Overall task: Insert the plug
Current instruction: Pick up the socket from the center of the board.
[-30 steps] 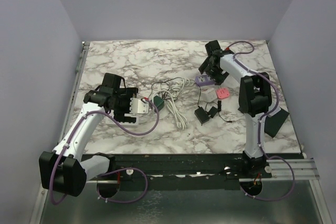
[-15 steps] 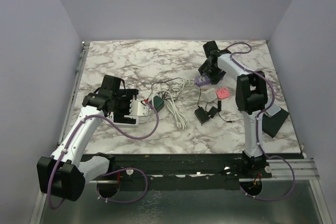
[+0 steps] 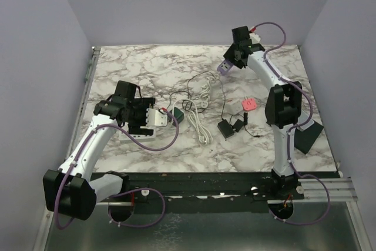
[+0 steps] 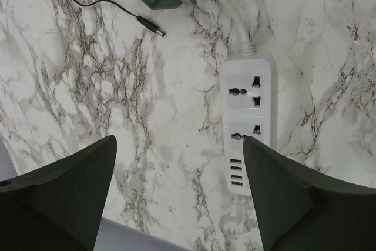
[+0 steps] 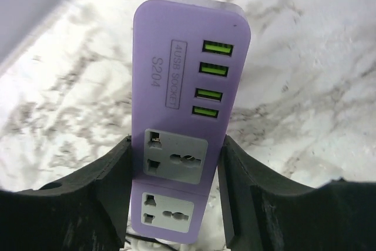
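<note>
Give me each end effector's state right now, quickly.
Left end effector: open, holding nothing, above the white power strip.
Right end effector: shut on the purple power strip.

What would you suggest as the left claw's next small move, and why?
Probably shift the left claw sideways until the white strip is centred in its gap, then lower. It is open, and in the wrist view the strip lies partly under one finger rather than between the two. The right claw is shut on the purple strip, so it cannot help.
</note>
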Available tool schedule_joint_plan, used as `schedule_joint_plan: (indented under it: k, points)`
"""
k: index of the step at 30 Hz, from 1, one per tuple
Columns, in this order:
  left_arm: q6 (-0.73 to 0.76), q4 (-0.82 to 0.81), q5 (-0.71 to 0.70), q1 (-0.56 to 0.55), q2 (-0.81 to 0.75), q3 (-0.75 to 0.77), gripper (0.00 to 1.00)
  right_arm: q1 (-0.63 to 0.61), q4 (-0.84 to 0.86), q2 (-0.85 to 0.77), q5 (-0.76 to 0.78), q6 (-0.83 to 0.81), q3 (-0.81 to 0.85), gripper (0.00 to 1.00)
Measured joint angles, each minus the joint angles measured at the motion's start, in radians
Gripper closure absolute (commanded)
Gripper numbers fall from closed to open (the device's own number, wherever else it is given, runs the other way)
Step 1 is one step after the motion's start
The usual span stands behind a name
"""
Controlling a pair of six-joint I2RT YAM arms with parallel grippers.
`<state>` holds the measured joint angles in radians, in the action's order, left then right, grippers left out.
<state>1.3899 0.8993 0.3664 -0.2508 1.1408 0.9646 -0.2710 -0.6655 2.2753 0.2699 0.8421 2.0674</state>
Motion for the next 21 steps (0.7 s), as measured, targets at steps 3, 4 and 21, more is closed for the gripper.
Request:
schedule_joint_plan:
  k: [3, 4, 21]
  points:
    - [-0.006, 0.0, 0.0, 0.0, 0.0, 0.0, 0.12, 0.0, 0.105, -0.069, 0.002, -0.08, -0.021, 0.79]
    - [-0.008, 0.0, 0.0, 0.0, 0.0, 0.0, 0.12, 0.0, 0.152, -0.101, 0.003, -0.111, -0.04, 0.79]
    - [-0.051, 0.0, 0.0, 0.0, -0.009, 0.0, 0.12, -0.126, 0.883, -0.542, 0.054, -0.915, -0.504, 0.9]
